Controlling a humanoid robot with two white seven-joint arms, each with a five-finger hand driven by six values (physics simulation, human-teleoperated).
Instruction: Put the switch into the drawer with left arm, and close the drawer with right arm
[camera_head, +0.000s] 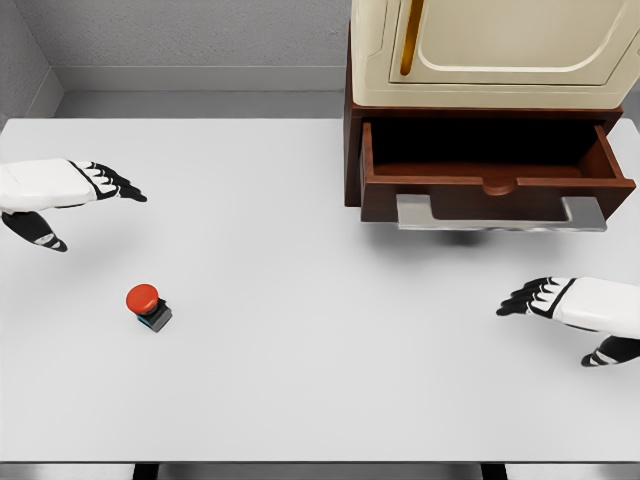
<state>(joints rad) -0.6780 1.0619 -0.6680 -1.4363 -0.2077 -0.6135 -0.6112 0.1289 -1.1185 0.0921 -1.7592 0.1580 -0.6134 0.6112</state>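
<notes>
Nearest the camera, a smooth, matte white table (300, 400) is seen, its surface flat and evenly lit. On its left part a small switch (148, 305) is set: a glossy, rounded red button cap is mounted on a compact dark, boxy base with a bluish edge, and it is tilted slightly. The switch is touched by nothing and is left well apart from both hands. To the right, at about the same depth, the right hand (560, 300) is held low over the table, palm down, its white shell ending in black-tipped fingers that are stretched out and relaxed, nothing being grasped; the thumb is seen apart below. Farther back on the left, the left hand (75, 185) is held in a like pose, the fingers extended toward the right and loose, with nothing held and the thumb pointed down and aside. Farthest, at the upper right, a dark reddish-brown wooden drawer (495, 190) is pulled open, a flat grey metal handle (500, 213) being fixed along its front. Above it a cream-coloured cabinet (490, 50) with rounded panel edges is placed.
</notes>
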